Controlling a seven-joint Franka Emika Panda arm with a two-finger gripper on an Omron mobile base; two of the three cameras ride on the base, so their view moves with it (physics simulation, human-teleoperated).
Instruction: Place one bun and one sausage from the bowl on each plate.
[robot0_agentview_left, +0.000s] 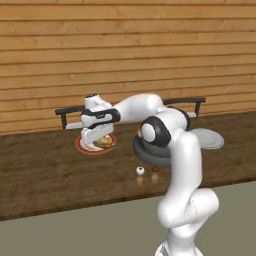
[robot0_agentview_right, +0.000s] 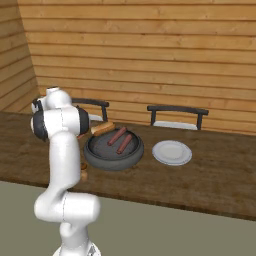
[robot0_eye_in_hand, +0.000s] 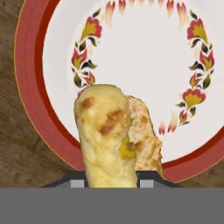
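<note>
Left base view: claw (robot0_agentview_left: 98, 136) over red-rimmed plate (robot0_agentview_left: 83, 146), clenched on a bun (robot0_agentview_left: 104, 142).
Right base view: bowl (robot0_agentview_right: 113, 150) holds two sausages (robot0_agentview_right: 121, 140); grey plate (robot0_agentview_right: 172, 152) bare.
Hand view: bun (robot0_eye_in_hand: 109, 135) hangs above plate (robot0_eye_in_hand: 48, 74); risk if released off-centre, it may roll onto the bench.

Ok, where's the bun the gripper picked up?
The bun is held in the gripper, just above the red-rimmed plate, left of the bowl.

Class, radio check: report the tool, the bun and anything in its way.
Tool shut on bun, over red-rimmed plate. Two sausages and another bun in bowl. Nothing in the way.
</note>
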